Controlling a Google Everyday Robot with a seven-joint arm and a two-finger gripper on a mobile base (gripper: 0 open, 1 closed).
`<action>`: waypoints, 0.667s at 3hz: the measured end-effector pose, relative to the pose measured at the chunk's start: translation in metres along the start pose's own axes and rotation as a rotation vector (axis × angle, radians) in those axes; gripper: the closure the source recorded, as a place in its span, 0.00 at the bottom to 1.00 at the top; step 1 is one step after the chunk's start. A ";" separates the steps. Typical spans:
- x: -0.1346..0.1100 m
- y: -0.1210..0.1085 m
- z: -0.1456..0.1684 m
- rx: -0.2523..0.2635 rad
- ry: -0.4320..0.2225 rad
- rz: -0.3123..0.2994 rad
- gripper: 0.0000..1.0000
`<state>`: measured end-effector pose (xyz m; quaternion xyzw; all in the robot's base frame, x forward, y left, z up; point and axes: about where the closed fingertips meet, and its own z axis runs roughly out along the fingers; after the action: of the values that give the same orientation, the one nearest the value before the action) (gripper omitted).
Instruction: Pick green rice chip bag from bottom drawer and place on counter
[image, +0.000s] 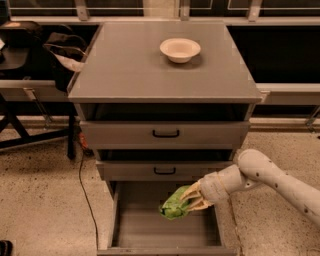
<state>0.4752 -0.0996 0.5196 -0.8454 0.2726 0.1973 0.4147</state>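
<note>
Okay, small crinkly lime-green rice chip bag (174, 205): pinched at the tips of the pale two-finger gripper (190, 199), bunched up. Its print is too small to read. The fingers (189, 191) are closed partway around the bag's near edge, and the bag sticks out from the fingertips toward picture-left. Bag and gripper are both seen against the open bottom drawer (150, 229), the deepest grey one with a plain flat floor, directly under the gripper. Cannot tell whether the bag touches that floor. The beige jointed arm (272, 177) runs back from the gripper to the lower-right corner of the view.

Just above the gripper is a grey drawer front with a black handle (164, 171), and above that a second one (165, 133), both pulled slightly out. Well above the gripper is the broad flat matte grey counter (130, 65) with a round cream bowl (180, 49) near its far edge. No labels are readable on the cabinet.

Off to picture-left of the gripper, a thin black cable (83, 187) trails over the speckled floor (40, 200).
</note>
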 end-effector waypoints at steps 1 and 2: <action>-0.043 -0.027 -0.035 0.000 -0.002 -0.032 1.00; -0.071 -0.051 -0.064 -0.012 0.019 -0.055 1.00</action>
<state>0.4587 -0.1048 0.6270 -0.8571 0.2518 0.1793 0.4122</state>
